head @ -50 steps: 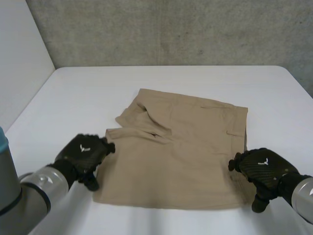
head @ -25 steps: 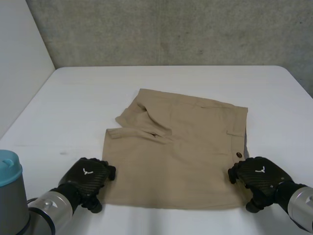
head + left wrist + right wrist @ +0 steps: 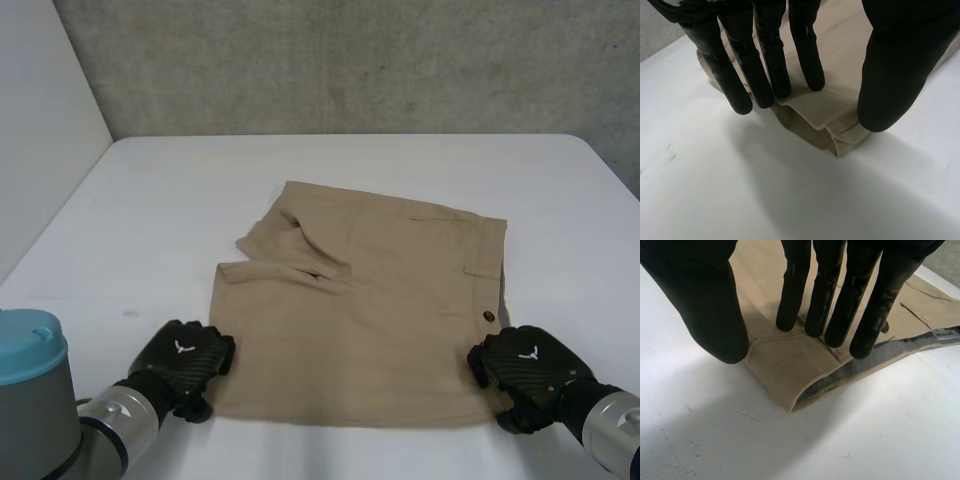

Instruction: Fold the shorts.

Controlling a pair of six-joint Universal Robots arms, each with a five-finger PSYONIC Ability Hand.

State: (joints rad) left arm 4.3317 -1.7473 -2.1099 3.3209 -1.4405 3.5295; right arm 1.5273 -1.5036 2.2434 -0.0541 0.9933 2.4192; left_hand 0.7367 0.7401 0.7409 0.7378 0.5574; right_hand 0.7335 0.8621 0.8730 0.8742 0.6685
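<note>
Khaki cloth shorts lie flat on the white table, and I take them as my landmark.

From the head view, they seem to me not yet folded, one leg beside the other. The waist end with its small dark button is toward my right arm and the leg hems are toward my left. The far leg lies rumpled beside the near one. My black left hand rests at the near hem corner of the shorts and my black right hand at the near waist corner. Nothing is lifted.

In the left wrist view, the left hand has its fingers straight, tips pressing down on the shorts at the hem corner. The thumb hangs over the corner's other edge. The corner lies on the table between them, so I read this hand as unclosed and not pinching.

In the right wrist view, the right hand is likewise spread. Its straight fingers stand on the waistband of the shorts, where the grey inner lining shows along the open edge, and the thumb is just beside the corner. No cloth is caught here either.

I judge the task only at its start. The leg-on-leg fold, the grasp of both near corners and the cross fold are yet to do, and the rumpled leg wants smoothing.
</note>
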